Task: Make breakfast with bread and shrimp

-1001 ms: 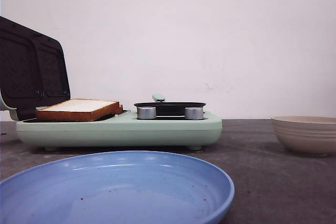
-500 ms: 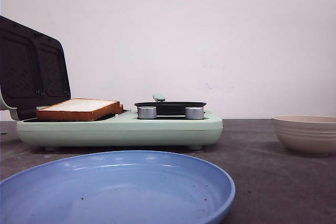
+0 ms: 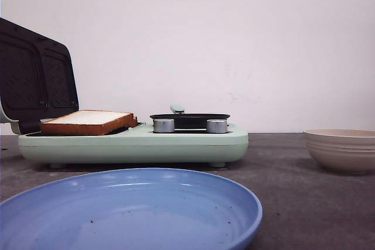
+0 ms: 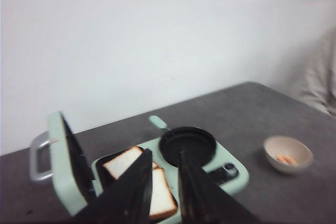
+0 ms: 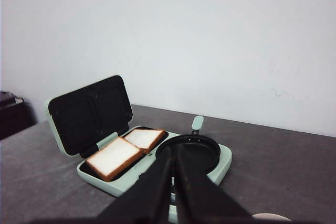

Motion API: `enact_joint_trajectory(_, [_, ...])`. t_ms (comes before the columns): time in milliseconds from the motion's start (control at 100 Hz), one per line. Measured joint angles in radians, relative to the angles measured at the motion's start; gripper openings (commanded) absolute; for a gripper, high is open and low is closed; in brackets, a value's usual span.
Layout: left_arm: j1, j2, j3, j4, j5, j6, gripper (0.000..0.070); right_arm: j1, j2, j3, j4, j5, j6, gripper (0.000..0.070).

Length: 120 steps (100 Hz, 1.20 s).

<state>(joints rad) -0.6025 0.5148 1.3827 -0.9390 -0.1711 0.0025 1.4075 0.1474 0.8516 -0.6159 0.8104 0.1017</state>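
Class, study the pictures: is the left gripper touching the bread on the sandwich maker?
Apart. In the front view the bread lies on the sandwich maker with no gripper anywhere near it; the left gripper views it from well above.

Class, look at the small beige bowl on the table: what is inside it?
In the left wrist view the beige bowl holds a few small orange pieces, too blurred to identify. In the front view its rim hides the contents.

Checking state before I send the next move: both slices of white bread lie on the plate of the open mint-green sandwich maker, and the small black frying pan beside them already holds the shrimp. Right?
Not quite. The small black frying pan is empty, as the right wrist view shows. Both slices of white bread do lie on the open mint-green sandwich maker. The left wrist view shows orange pieces in the beige bowl, probably the shrimp.
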Motion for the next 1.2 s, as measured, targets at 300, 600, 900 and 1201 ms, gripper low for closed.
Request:
enact_joint_trajectory(300, [0.000,0.097,-0.143,0.231,-0.284,-0.127,0.0003,0.000,0.002,-0.005,0.000,-0.025,-0.001,0.0000])
enact_joint_trajectory(600, [0.124,0.353,-0.150,0.631,-0.379,0.093,0.0003,0.000,0.002,-0.005,-0.091,-0.025,-0.002,0.0000])
enact_joint_trajectory(900, [0.346,0.572,-0.148,0.789,-0.293,0.102,0.0003,0.000,0.002,-0.016,-0.156,-0.025,0.004,0.0000])
enact_joint_trajectory(1201, [0.671,0.644,-0.147,0.695,-0.217,-0.066,0.0003,0.001,0.002,-0.017,-0.153,-0.025,0.034,0.0000])
